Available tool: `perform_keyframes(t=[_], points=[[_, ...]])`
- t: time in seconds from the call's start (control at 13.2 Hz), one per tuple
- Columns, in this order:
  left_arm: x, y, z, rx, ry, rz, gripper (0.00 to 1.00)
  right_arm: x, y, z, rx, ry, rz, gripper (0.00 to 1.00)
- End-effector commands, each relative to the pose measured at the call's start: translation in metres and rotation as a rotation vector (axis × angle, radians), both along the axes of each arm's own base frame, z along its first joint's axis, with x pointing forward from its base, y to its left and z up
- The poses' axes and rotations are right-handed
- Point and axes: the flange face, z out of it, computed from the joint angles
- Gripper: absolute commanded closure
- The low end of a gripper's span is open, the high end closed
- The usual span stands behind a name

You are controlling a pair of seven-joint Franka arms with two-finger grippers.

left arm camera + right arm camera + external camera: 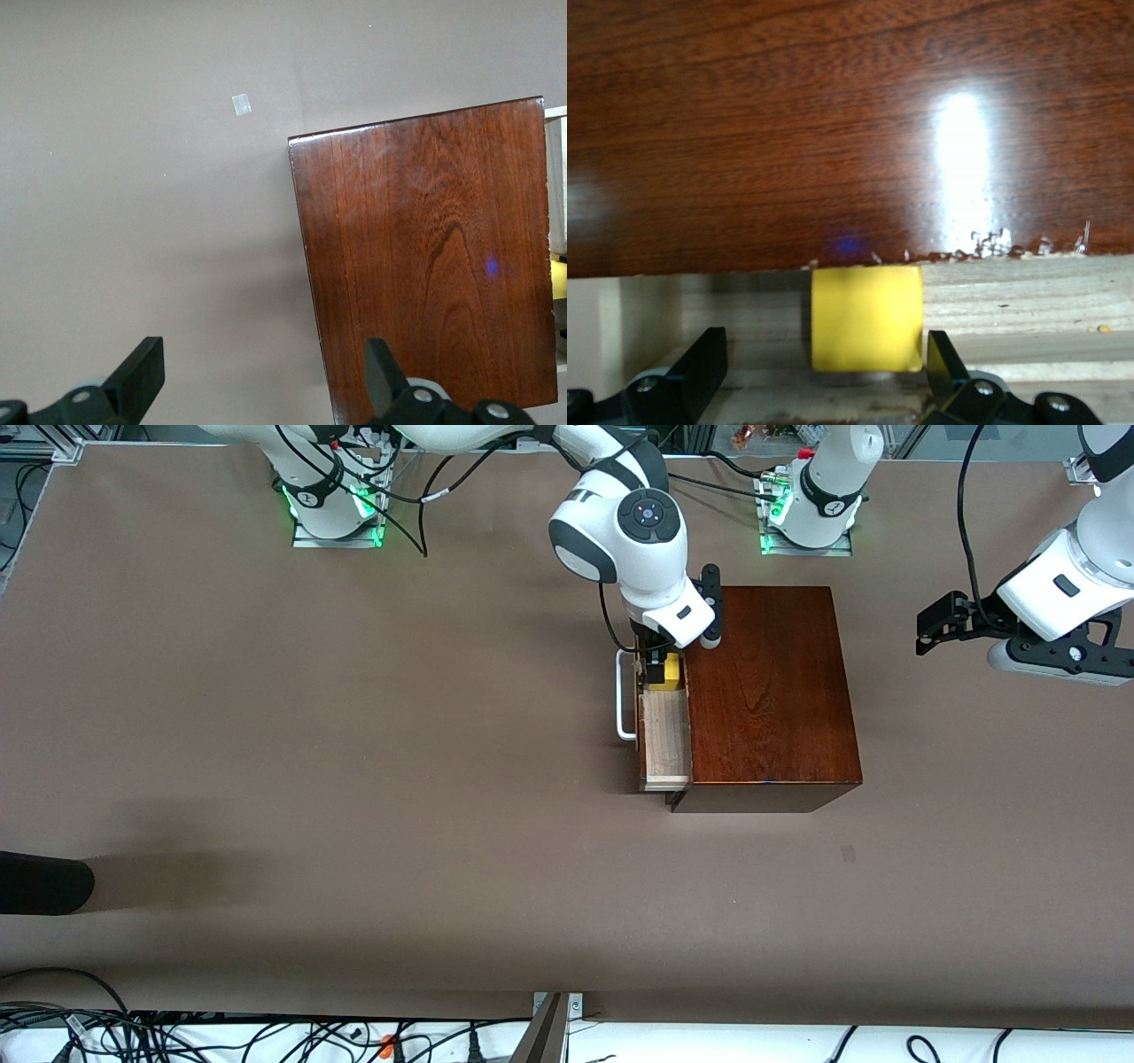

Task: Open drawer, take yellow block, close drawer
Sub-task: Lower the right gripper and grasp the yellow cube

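The dark reddish-brown box (766, 691) stands mid-table. Its drawer (665, 744) is pulled out toward the right arm's end of the table, showing the pale interior and the white handle (623, 695). The yellow block (671, 673) sits in the drawer at the end farther from the front camera. My right gripper (657, 669) is down in the drawer, open, with a finger on each side of the block (866, 319). One finger (943, 363) is close against the block and the other stands apart. My left gripper (930, 631) waits open and empty in the air at the left arm's end.
In the left wrist view the box top (425, 257) shows under my left gripper (266, 381). A black object (44, 881) lies at the table's edge at the right arm's end. A small tape mark (848, 853) is nearer the front camera than the box.
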Motion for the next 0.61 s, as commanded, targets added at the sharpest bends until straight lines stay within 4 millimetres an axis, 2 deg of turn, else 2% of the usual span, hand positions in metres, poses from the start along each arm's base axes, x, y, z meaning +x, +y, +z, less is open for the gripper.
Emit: perform_keyframes(t=[0.0,0.15,0.23,0.38,0.53], points=[[0.0017,-0.0082,0.0070,0.011,-0.001,-0.024,0.00,0.0058,0.0070,-0.0115,0.022,-0.024,0.006,0.00],[0.0005,-0.0108,0.0085,0.011,-0.002,-0.027,0.00,0.0050,0.0087,-0.0153,0.025,-0.027,0.007,0.00],[0.0004,-0.0116,0.0085,0.011,-0.002,-0.028,0.00,0.0057,0.0082,-0.0154,0.024,-0.029,0.007,0.07],[0.0013,-0.0110,0.0113,0.009,-0.008,-0.028,0.00,0.0070,0.0072,-0.0158,0.015,-0.040,0.013,0.35],[0.0015,-0.0119,0.0121,0.009,-0.011,-0.030,0.00,0.0075,0.0058,-0.0144,0.009,-0.038,0.014,0.71]])
